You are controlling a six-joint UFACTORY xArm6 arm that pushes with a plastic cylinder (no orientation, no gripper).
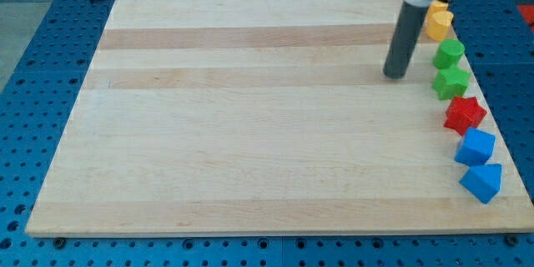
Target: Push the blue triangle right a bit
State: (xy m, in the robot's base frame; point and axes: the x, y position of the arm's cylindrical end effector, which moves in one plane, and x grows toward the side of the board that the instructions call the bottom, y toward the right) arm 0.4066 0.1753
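One raised view looks obliquely down across the board (pixel 250 117).

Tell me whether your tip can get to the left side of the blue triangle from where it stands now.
Probably yes. My tip stands up the board, left of the green blocks. The blue triangle lies at the view's bottom right, and the bare board to its left leaves the way free.

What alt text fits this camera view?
My tip rests on a wooden board, left of a column along its right edge: yellow block, two green blocks, red star, blue block, blue triangle.
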